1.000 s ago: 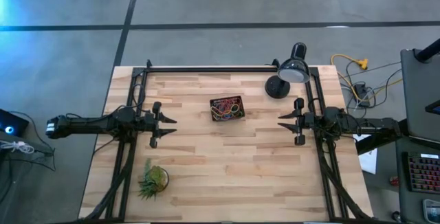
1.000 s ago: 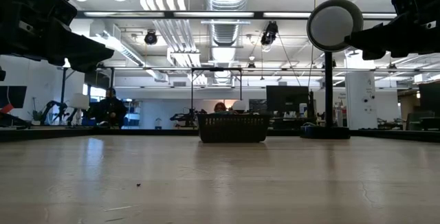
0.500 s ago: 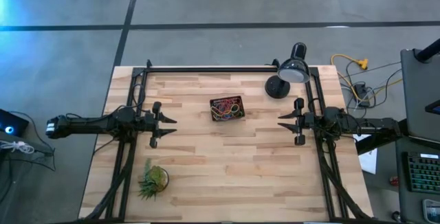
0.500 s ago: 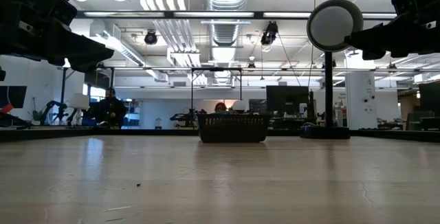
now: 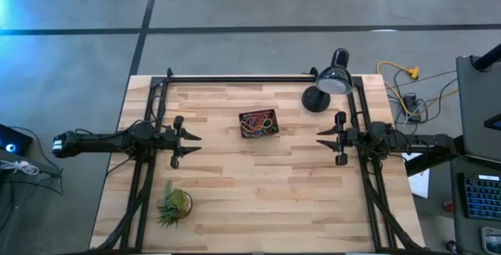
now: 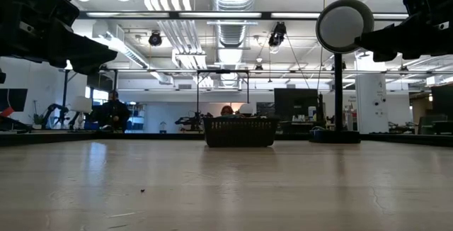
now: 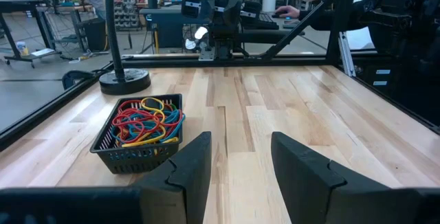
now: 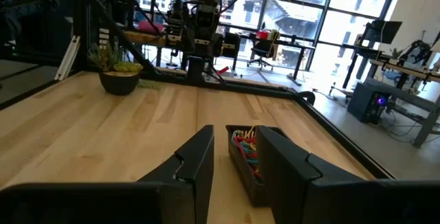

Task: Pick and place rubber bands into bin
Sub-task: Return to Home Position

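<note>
Nothing is moving versus the earlier frames: we're seeing both arms and the bin exactly where they were.

- The left gripper (image 5: 194, 145) is hovering over the left side of the counter (image 5: 258, 200), pointing inward, fingers spread fairly wide and carrying nothing.
- The plant (image 5: 174, 204) is sitting near the front edge, well clear.
- The bin (image 5: 242, 127) is sitting between the two grippers, a bit toward the back edge, long axis roughly left-right and slightly skewed. Both arms are looking about equally near to it.
- The rubber bands (image 7: 146, 119) are lying piled inside it. We're not spotting any loose ones on the counter.
- The lamp (image 5: 333, 79) is standing at the back right.
- The right gripper (image 5: 321, 141) is mirroring the left, fingers parted somewhat narrower, also empty.

We're judging only parking is left, with nothing in either arm's way.

Hard to read: the low view is cutting off both grippers, and the bin wall there is hiding the bands. The right wrist view is showing the bin partly behind its own finger.
</note>
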